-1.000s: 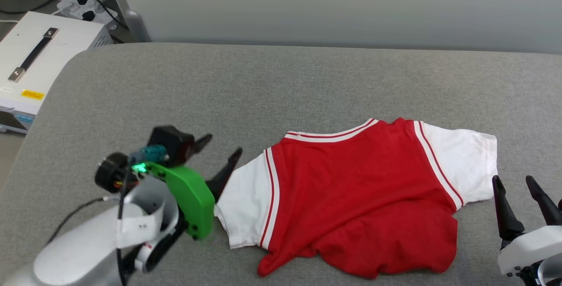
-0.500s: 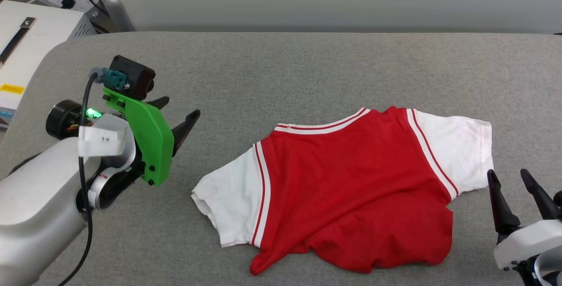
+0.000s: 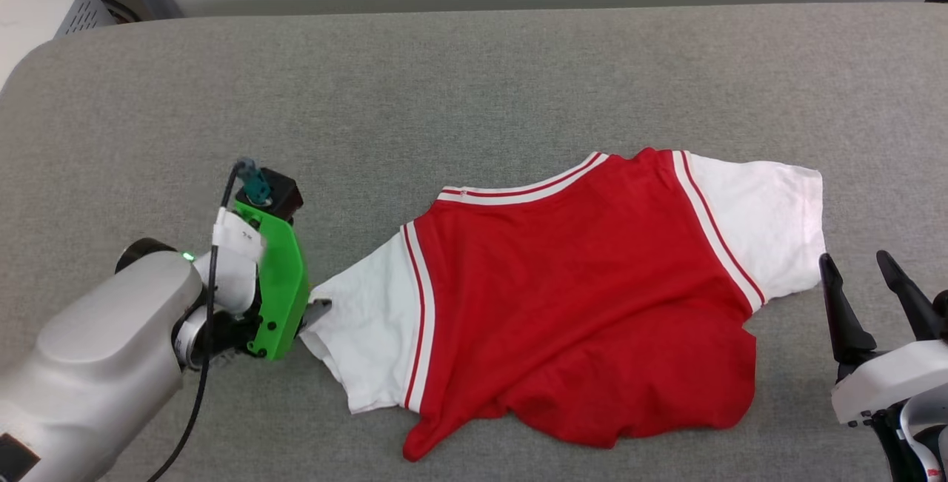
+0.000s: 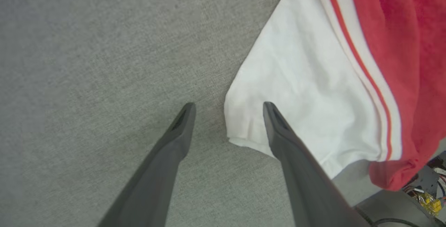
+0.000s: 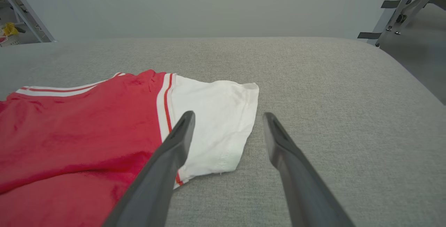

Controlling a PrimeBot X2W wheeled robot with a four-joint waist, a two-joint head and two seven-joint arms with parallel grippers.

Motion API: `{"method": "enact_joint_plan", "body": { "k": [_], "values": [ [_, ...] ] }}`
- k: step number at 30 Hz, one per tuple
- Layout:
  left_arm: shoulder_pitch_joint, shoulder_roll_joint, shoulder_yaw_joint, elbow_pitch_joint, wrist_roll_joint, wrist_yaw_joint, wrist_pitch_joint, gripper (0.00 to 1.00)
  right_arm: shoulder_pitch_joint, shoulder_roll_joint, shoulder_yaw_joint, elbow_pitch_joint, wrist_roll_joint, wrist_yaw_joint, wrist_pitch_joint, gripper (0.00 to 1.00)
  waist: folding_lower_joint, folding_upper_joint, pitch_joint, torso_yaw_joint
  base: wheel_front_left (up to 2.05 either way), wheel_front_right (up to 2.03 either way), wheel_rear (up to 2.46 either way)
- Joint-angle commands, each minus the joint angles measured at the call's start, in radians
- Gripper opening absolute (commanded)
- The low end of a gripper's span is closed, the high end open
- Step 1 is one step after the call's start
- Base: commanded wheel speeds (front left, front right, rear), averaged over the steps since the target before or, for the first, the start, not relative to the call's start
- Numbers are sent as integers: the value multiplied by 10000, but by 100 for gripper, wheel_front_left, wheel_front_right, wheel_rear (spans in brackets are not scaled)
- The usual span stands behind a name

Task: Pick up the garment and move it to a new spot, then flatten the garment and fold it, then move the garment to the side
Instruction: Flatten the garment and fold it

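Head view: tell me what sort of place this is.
Probably a robotics lab or test room, not a home: a grey fabric-covered work surface, a white vented equipment box beside it, and taped metal stand legs on bare floor in the right wrist view.

Grey fabric-topped desk (image 3: 474, 82), rounded corners, soft even light. Plain pale wall (image 5: 209, 4) along far edge. White box (image 3: 37, 15), poss. a power unit, off far-left corner. Metal frame legs (image 5: 397, 7) on grey floor (image 5: 418, 56) past far-right corner.
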Motion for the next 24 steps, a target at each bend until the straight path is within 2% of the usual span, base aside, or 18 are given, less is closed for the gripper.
{"method": "enact_joint_plan", "body": {
  "k": [1,7,8,9,10,17,24],
  "values": [
    [1,-135,-148,252,-62,-128,132,100,-206,-65,26,-29,-86,-7,-46,100,0,0,163,-171,0,0,0],
    [339,-572,-847,1320,82,-479,547,100,-331,-120,76,-36,-108,-7,-48,100,0,0,303,-352,0,0,0],
    [402,-632,-928,1476,93,-524,589,88,-331,-120,80,-38,-108,-7,-52,100,0,0,315,-373,0,0,0],
    [433,-671,-972,1583,112,-553,574,13,-331,-120,80,-37,-111,-7,-54,100,0,0,318,-385,0,0,0],
    [459,-713,-1001,1710,131,-580,502,0,-330,-122,72,-31,-115,-7,-55,100,0,0,311,-394,0,0,0],
    [24,-796,-488,2036,711,-586,-1738,0,-448,-316,-97,-181,-172,-7,-228,100,0,0,-15,-334,0,0,0],
    [-167,-379,399,1485,884,-47,-3759,0,-1167,-1276,-296,-731,-245,-7,113,100,0,0,-207,-140,0,0,0]
  ]
}}
